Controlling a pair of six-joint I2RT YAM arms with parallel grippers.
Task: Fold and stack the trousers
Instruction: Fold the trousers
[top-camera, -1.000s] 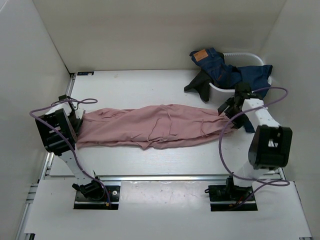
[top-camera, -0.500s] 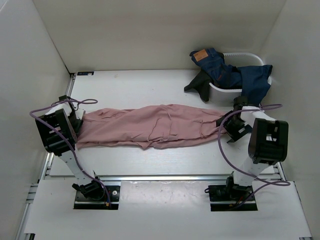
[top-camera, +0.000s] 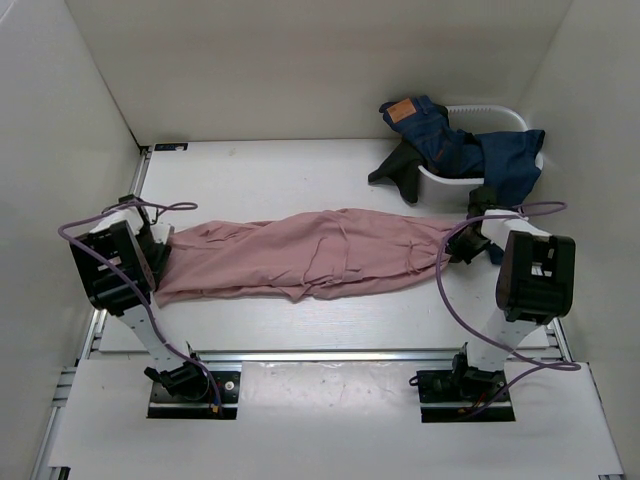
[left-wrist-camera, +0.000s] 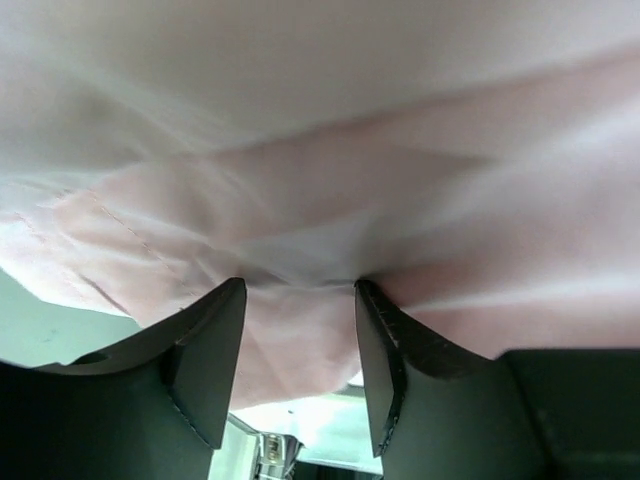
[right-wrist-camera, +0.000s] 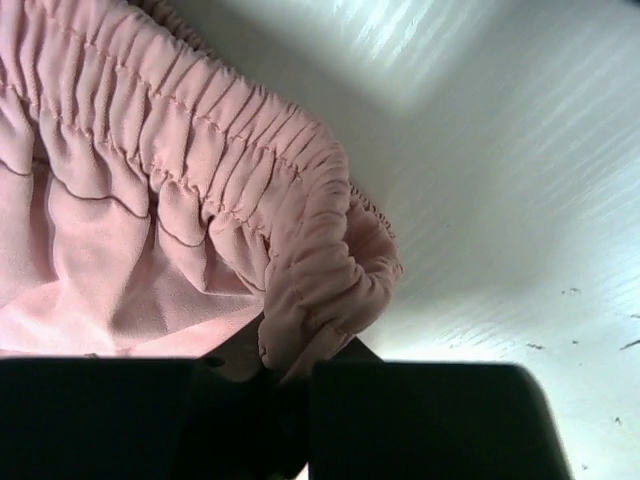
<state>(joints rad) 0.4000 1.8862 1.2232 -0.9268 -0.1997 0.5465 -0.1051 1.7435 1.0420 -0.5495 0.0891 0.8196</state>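
Right hand (top-camera: 462, 246) clenched on the trousers (top-camera: 310, 260): gathered waistband pinched between its fingers, with the rest of the waist fanning out ahead and left of the hand in the wrist view. Left hand (top-camera: 158, 256) is at the leg end, fingers (left-wrist-camera: 205, 350) parted and released, with pink cloth bunched in the gap. Trousers lie flat on the counter (top-camera: 280, 170), stretched between the two hands. Beyond the right hand: white basket (top-camera: 495, 108) with dark jeans (top-camera: 440, 140) draped over it.
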